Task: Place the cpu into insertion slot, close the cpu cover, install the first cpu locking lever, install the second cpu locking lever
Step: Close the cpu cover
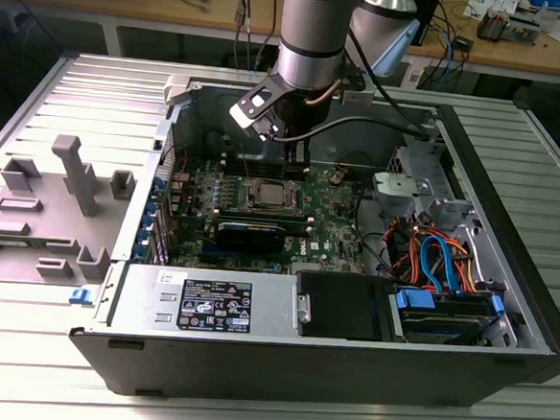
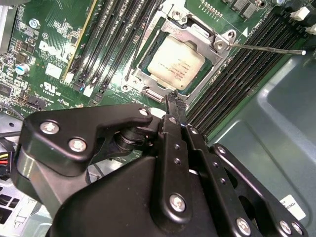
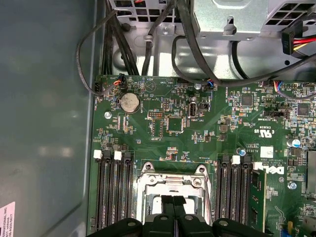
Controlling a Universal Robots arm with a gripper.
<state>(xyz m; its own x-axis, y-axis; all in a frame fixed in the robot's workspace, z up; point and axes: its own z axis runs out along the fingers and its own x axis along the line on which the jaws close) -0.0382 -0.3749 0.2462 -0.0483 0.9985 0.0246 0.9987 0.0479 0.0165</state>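
Chip (image 2: 176,61) seated, cover (image 2: 197,29) down; gripper (image 2: 173,100) hovers at its edge, fingers pressed together, guessing as a poker for the loose lever (image 2: 266,49).

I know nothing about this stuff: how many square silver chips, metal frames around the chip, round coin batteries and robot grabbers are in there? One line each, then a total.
cpu: 1
cpu cover: 1
coin cell battery: 1
end effector: 1
Total: 4
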